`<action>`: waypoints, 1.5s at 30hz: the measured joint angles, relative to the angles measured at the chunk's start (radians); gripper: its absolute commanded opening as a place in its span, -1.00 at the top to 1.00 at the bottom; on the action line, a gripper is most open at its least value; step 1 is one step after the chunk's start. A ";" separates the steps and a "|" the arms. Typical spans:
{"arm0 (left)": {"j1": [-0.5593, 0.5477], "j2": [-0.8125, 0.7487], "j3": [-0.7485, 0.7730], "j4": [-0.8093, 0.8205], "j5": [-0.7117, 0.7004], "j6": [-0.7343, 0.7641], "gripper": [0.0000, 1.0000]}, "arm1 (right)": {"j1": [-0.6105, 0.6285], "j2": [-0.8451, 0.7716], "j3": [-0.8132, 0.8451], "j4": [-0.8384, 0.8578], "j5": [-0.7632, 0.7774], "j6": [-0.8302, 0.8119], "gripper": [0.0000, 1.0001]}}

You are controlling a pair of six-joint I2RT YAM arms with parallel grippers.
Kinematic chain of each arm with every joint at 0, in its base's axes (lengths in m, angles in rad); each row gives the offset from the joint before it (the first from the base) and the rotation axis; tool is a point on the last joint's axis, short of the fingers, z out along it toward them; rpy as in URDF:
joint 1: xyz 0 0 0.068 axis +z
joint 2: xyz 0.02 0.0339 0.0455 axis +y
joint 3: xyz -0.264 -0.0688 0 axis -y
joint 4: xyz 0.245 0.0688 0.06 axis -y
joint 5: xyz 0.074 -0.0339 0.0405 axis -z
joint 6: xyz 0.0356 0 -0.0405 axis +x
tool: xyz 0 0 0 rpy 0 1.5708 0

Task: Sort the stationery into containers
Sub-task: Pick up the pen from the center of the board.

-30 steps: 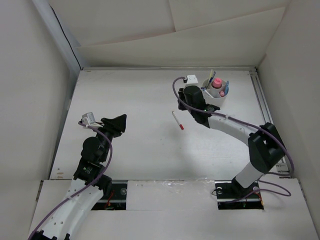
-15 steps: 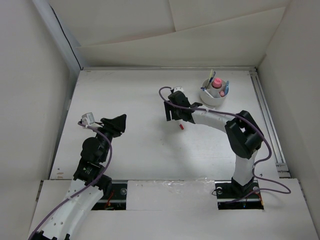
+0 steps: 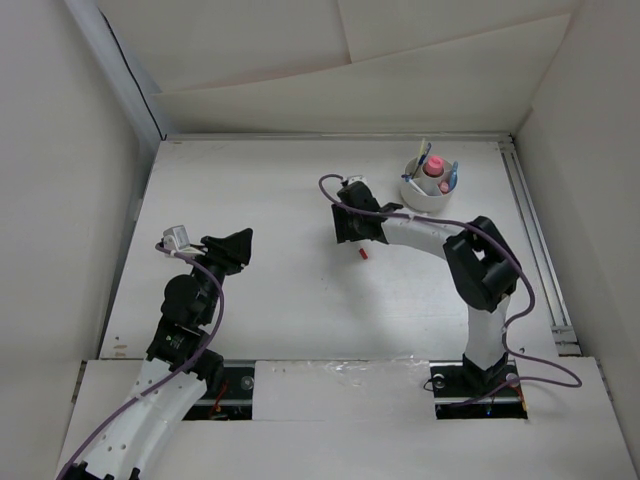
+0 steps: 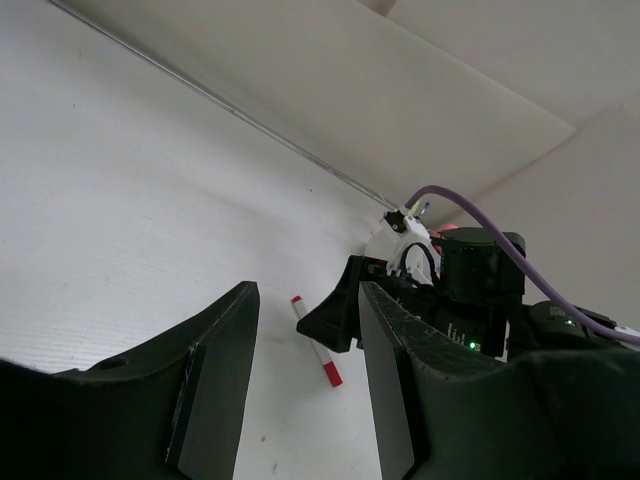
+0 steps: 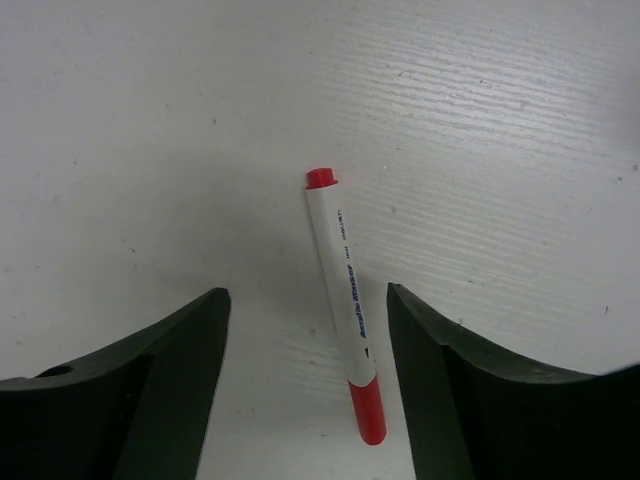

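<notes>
The left gripper [image 3: 236, 246] hangs over the near left part of the table [image 3: 260, 180], well apart from everything else. Its own wrist camera shows its two dark fingers [image 4: 215, 385] with a narrow gap between them and nothing held. Through that gap it looks across the table at the right arm's wrist and a white pen [image 4: 314, 353] lying flat just in front of it.

Further in, near the table's middle, the right gripper [image 3: 352, 230] points down over that pen. From above the arm hides most of the pen, and only one red end [image 3: 363, 254] pokes out on the near side of the gripper. The right wrist view fills in the rest. The pen [image 5: 343, 300] has a white barrel with blue lettering, a long red cap at one end and a small red tip at the other. It rests on the table between the two wide-spread fingers [image 5: 170, 370], touching neither.

Farthest back, near the right rear corner, stands the round white tub [image 3: 421, 200]. It holds a pink-capped glue stick [image 3: 433, 168] upright, a blue pen [image 3: 452, 176] to its right and a yellow one [image 3: 423, 152] leaning at its left. Only the overhead camera shows these contents clearly.
</notes>
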 measured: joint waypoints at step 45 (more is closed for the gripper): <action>0.000 -0.008 0.000 -0.009 -0.001 0.000 0.18 | -0.060 0.169 0.206 -0.086 -0.040 -0.011 1.00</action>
